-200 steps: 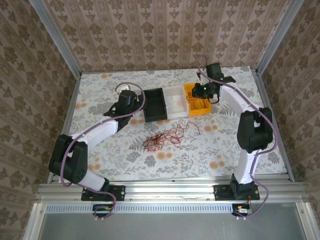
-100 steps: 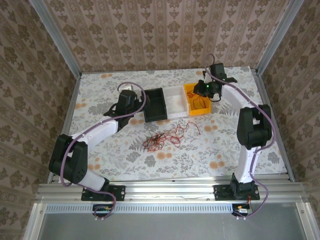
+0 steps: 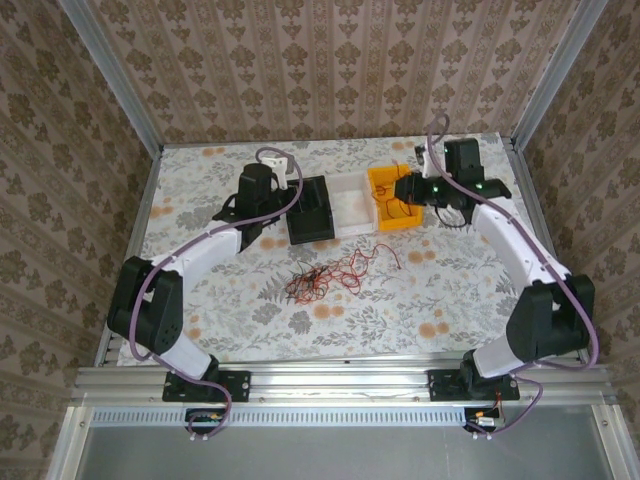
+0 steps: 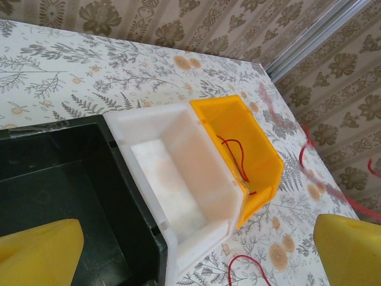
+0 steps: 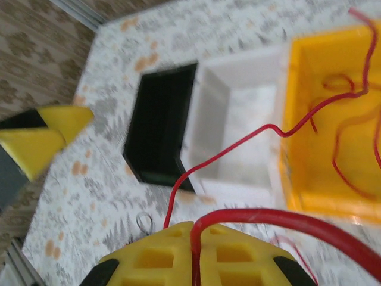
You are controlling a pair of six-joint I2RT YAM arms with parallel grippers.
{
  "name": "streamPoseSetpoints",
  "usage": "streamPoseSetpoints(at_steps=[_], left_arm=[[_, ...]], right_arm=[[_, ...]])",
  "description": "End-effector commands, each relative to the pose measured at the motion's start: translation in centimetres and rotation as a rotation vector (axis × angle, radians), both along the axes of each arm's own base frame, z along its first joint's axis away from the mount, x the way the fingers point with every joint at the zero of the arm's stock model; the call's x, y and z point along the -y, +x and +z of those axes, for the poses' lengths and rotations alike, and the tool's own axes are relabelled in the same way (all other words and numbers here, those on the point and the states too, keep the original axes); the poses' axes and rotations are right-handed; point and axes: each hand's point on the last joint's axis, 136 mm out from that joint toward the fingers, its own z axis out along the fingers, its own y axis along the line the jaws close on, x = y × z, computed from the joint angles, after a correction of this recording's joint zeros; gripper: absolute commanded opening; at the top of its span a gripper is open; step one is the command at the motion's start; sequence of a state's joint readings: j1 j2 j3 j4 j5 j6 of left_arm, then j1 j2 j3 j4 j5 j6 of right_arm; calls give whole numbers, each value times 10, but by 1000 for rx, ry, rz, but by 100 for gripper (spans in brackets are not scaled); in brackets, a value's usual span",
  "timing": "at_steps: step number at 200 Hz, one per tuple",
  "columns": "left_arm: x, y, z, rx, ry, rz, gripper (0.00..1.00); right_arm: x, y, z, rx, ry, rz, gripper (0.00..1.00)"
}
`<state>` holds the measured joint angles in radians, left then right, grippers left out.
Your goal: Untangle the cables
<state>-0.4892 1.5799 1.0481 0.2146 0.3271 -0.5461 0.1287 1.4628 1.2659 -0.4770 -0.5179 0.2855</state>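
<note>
The cables (image 3: 325,278) are thin red wires in a loose tangle on the table, in front of the bins. My right gripper (image 3: 404,190) hangs over the orange bin (image 3: 377,181). In the right wrist view its yellow fingers (image 5: 149,262) are shut on one red cable (image 5: 250,141), which runs from the gripper (image 5: 194,231) into the orange bin (image 5: 297,190), where more red wire lies. My left gripper (image 3: 280,200) stands open by the black bin (image 3: 310,232). Its fingertips (image 4: 36,256) are over the black bin (image 4: 59,179), holding nothing.
Three bins stand in a row at the back middle: black, white (image 3: 350,229), orange. A loose red wire end (image 4: 244,265) lies on the table just in front of the orange bin. The orange bin (image 4: 262,143) holds a red wire. Metal frame posts border the table.
The right arm has swung its elbow out to the right while its gripper stayed at the orange bin, still shut on the cable. The left gripper has shifted to the right.
</note>
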Motion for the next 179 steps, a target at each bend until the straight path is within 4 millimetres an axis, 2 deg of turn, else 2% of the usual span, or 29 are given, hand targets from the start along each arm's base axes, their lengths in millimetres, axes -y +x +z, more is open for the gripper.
streamPoseSetpoints(at_steps=[1, 17, 35, 49, 54, 63, 92, 142, 179], left_arm=[[6, 5, -1, 6, -9, -36, 100], [9, 7, -5, -10, -13, -39, 99], [11, 10, -10, -26, -16, -38, 99], [13, 12, -12, -31, -20, -41, 98], [14, 12, -13, -34, -20, -42, 98], [16, 12, -15, -37, -22, -46, 98], [18, 11, -17, -39, -15, -48, 98], [23, 6, -21, -48, -11, -57, 98], [24, 7, -18, -44, -13, -59, 98]], right_arm=[[34, -47, -13, -104, -176, -99, 8], [60, -73, -25, -242, -285, -201, 7], [76, -101, -38, -401, -368, -240, 7], [74, -118, -47, -512, -384, -190, 10], [71, -121, -59, -577, -388, -164, 10], [65, -124, -69, -622, -365, -130, 10], [47, -118, -102, -704, -270, -90, 9], [25, -86, -147, -763, -95, -102, 7], [27, -74, -170, -790, -115, -115, 7]])
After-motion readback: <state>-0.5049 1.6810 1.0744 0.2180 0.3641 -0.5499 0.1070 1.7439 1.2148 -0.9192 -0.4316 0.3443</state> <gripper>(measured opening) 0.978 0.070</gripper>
